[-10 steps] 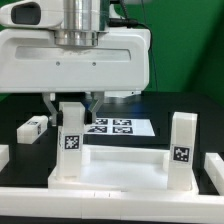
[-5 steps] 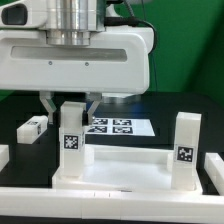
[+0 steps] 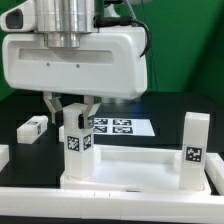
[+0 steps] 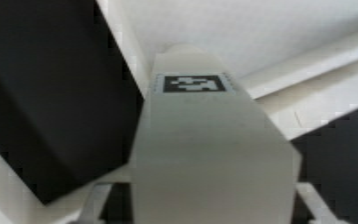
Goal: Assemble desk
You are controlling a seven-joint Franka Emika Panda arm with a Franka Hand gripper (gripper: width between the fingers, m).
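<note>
The white desk tabletop (image 3: 130, 172) lies at the front with its raised rim up. One square white leg (image 3: 76, 140) with a marker tag stands upright in its corner on the exterior view's left. A second leg (image 3: 195, 150) stands in the right corner. My gripper (image 3: 73, 112) hangs over the left leg, with one finger on each side of its top, shut on it. In the wrist view the leg (image 4: 202, 130) fills the space between my fingers (image 4: 108, 196), and the gripper (image 4: 204, 200) is closed on it. A loose leg (image 3: 33, 127) lies on the table at the left.
The marker board (image 3: 118, 127) lies flat behind the tabletop. A white part (image 3: 3, 155) shows at the left edge and another (image 3: 216, 168) at the right edge. A white bar (image 3: 110, 208) runs along the front.
The tabletop with both upright legs has shifted toward the exterior view's right, and the gripper has turned with the left leg held between its fingers.
</note>
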